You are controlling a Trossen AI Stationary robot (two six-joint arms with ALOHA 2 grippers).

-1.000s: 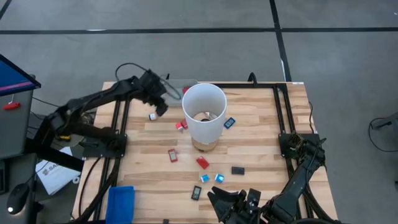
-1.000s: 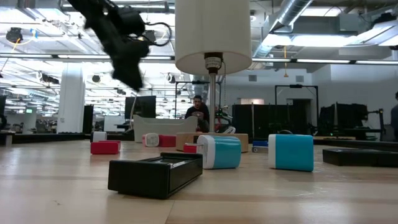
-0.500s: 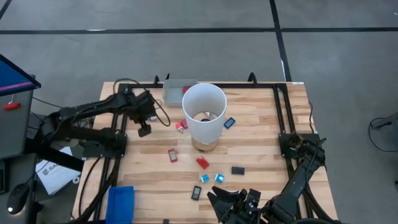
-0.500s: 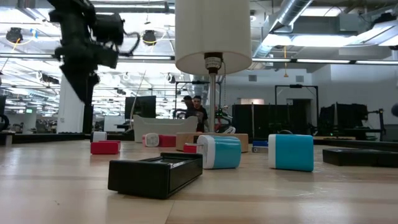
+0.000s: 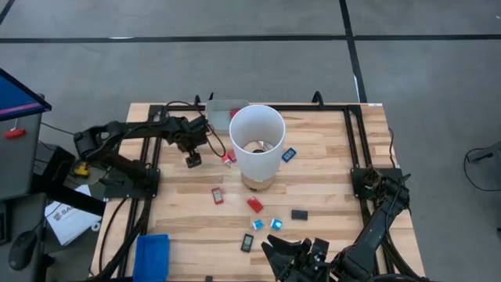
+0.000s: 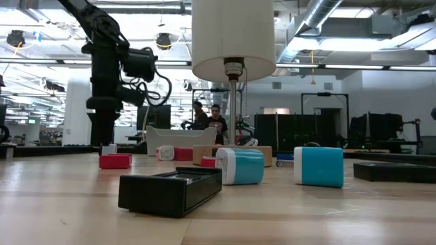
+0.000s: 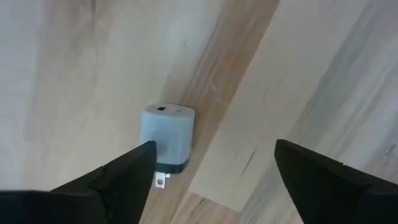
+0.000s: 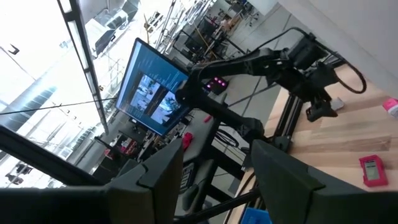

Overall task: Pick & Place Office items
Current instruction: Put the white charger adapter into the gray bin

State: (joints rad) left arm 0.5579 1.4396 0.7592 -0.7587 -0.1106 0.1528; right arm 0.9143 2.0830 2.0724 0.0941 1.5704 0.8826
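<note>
office item: pale charger block (image 7: 166,137) on bench (image 5: 329,180) | directly under left gripper (image 5: 192,160), nearer one jaw | jaws spread | right gripper (image 5: 293,254) parked, jaws apart, empty

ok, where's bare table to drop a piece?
Bare wood on the table's right half, between the white cylinder and the right frame rail. Crowded just in front of the cylinder, round the red piece and black piece.
</note>
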